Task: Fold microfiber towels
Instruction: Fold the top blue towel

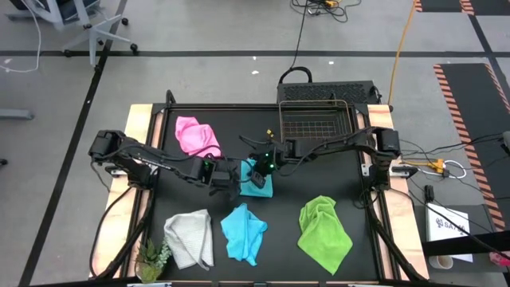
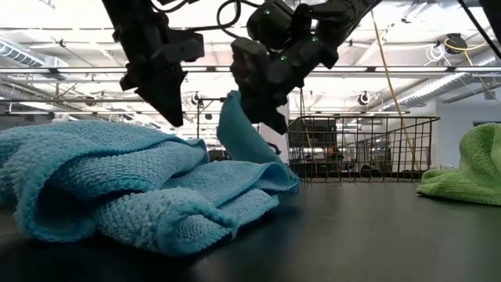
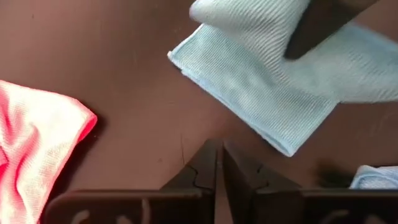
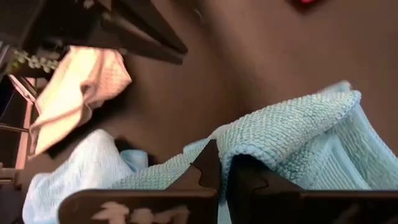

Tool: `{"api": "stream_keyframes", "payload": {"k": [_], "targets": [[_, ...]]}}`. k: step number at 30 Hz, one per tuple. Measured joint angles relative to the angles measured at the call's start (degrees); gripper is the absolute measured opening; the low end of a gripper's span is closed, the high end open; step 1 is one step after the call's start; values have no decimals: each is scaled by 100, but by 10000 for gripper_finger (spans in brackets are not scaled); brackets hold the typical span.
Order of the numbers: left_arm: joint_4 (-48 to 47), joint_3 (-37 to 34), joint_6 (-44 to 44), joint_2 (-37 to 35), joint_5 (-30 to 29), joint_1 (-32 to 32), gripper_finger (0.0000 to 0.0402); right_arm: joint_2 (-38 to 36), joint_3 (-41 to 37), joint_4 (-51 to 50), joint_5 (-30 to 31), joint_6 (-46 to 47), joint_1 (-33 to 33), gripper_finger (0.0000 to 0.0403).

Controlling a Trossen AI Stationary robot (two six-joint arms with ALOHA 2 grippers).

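The right gripper [image 1: 256,178] has its fingers clamped on a corner of the light blue towel [image 1: 256,182] (mid-surface), lifting it – the left gripper [image 1: 225,185], fingers together and empty, sits just beside, the pink towel [image 1: 197,136] behind it

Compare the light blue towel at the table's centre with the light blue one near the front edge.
The centre blue towel lies partly flat with a straight edge, one part lifted by the right hand, which is shut on it; the front blue towel is a crumpled heap that no hand touches. The centre one looks more compact from above; the front one sprawls wider. Both are the same light blue, and both lie on the dark table.
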Motion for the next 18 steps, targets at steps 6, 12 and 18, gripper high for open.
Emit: {"api": "stream_keyframes", "payload": {"k": [6, 12, 18], "targets": [[-50, 2, -50, -7, 2, -4, 30, 169, -3, 367, 4, -156, 29, 29], [-62, 2, -183, -7, 5, 0, 30, 148, -7, 583, 118, -404, 46, 91], [-67, 2, -220, -7, 11, 0, 31, 132, -7, 885, 157, -452, 44, 144]]}}
